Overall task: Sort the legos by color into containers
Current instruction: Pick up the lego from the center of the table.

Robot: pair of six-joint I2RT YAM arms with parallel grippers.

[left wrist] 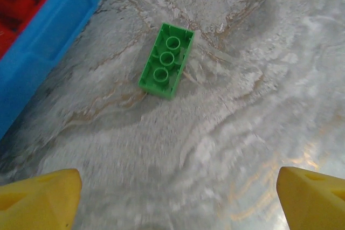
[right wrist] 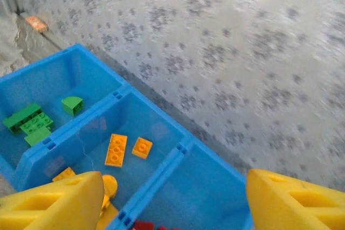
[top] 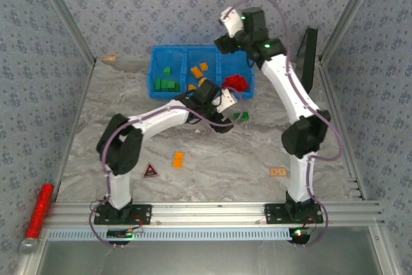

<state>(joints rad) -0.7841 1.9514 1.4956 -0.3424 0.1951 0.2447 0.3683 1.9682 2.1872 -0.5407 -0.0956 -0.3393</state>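
The blue bin (top: 156, 69) holds three containers: green legos (top: 166, 84) left, orange ones (top: 200, 69) middle, red ones (top: 235, 83) right. A green lego (left wrist: 166, 60) lies upside down on the table just off the bin's corner (left wrist: 48, 33), ahead of my open left gripper (left wrist: 178, 203), which holds nothing. From above, that green lego (top: 243, 116) sits right of the left gripper (top: 226, 120). An orange lego (top: 178, 159) lies mid-table. My right gripper (right wrist: 175, 203) hangs open and empty over the right container, above red legos (right wrist: 145, 225); orange legos (right wrist: 116, 149) and green legos (right wrist: 27, 122) lie beyond.
A dark triangular tag (top: 150, 171) lies near the left arm's base. A small orange tag (top: 278, 172) sits beside the right arm. A red glittery cylinder (top: 38, 210) rests outside the front-left rail. A black panel (top: 309, 56) leans at the right wall.
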